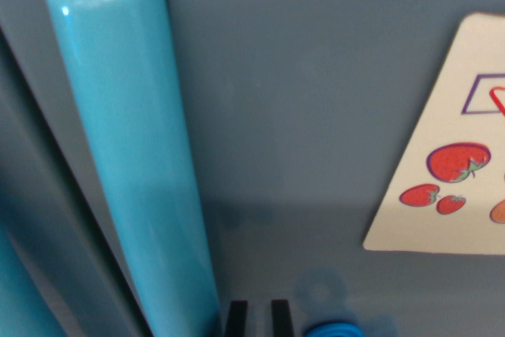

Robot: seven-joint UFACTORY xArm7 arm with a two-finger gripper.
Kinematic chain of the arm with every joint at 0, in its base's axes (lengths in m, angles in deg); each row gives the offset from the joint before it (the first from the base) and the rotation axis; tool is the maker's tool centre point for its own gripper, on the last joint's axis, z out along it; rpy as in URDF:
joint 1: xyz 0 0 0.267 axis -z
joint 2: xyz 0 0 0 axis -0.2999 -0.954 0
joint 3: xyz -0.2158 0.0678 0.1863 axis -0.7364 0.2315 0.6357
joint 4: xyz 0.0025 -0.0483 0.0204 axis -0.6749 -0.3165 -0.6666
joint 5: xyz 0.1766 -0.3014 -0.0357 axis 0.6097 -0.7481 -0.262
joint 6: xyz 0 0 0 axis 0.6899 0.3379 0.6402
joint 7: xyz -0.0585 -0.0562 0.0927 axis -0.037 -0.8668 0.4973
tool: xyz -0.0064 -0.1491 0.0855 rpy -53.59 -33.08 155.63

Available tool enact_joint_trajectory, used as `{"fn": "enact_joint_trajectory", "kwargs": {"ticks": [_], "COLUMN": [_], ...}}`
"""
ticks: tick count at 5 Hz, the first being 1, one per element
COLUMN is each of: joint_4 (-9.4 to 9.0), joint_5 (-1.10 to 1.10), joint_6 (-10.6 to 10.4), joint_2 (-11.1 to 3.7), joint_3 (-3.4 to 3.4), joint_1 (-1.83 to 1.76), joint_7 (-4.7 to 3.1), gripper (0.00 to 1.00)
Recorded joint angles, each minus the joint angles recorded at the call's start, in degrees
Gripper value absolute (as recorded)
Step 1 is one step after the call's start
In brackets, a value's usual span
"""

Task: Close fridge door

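Wrist view is very close in on the fridge door (316, 76), a flat grey-blue panel filling nearly the whole picture. Pincer (258, 320) shows only as two black fingertips (236, 318) at the bottom edge, a narrow gap between them, nothing held in that gap; set slightly apart, but too little is visible to judge how wide it really is, so I cannot tell its state. Light-blue handle (130, 155), a glossy rounded bar, runs up from just beside the pincer on the wrist view's left, tilting toward the top left. Strawberry sticker (454, 147), cream with red berries, sits on the door up and toward the wrist view's right of the pincer, well apart from it. A blue ring-like part (331, 327) lies just to the right of the tips at the bottom edge, unclear what it is.

Progress: fingertips look right up against or very near the door face, so a push seems to be in hand. A dark seam and second panel (31, 219) lie left of the handle. Whether the door is fully shut cannot be told from here.
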Motion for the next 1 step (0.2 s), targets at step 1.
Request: {"fn": "enact_joint_trajectory", "kwargs": {"ticks": [1], "joint_4": [0.0], "joint_5": [0.0], "joint_6": [0.0], "joint_2": [0.0], "joint_3": [0.0], "joint_1": [0.0], "joint_7": [0.0], "gripper": [1.0]}}
